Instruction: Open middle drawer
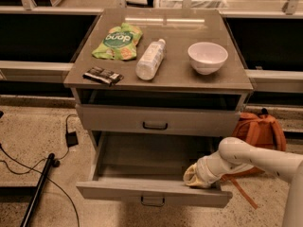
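- The middle drawer is seen pulled well out, with its small loop handle facing forward.
- The gripper is placed inside the middle drawer, at its right front corner, just behind the drawer front; whether it is spread or closed cannot be told.
- The uppermost drawer is seen closed, directly above the middle drawer.
- Higher above the middle drawer, a green snack bag, a bottle laid on its side, a white bowl and a dark bar are set on the cabinet top.
- An orange backpack is seen just right of the middle drawer.
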You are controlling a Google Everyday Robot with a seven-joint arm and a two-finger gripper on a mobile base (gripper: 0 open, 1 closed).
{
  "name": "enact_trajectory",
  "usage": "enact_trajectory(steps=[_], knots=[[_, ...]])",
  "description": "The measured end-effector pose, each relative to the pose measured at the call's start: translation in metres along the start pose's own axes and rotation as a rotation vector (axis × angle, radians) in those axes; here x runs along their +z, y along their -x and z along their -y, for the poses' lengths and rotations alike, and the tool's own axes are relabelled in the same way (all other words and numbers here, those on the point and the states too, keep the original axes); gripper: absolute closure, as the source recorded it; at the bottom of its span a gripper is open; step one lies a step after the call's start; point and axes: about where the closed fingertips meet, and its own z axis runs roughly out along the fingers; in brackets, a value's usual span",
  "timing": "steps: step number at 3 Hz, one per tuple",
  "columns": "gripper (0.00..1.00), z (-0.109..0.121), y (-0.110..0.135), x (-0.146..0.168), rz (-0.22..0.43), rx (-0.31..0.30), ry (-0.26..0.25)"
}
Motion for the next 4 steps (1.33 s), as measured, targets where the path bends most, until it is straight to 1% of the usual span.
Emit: enact_trajectory(steps=[1,2,3,4], knots=[[1.00,-0.025,0.005,-0.005,0.010,-0.014,0.064],[1.00,-0.029,0.007,-0.007,0.020,-0.013,0.073],[1.00,-0.060,0.025,-0.020,0.090,-0.004,0.156],[1.00,-0.084,0.042,-0.033,0.156,0.002,0.213]])
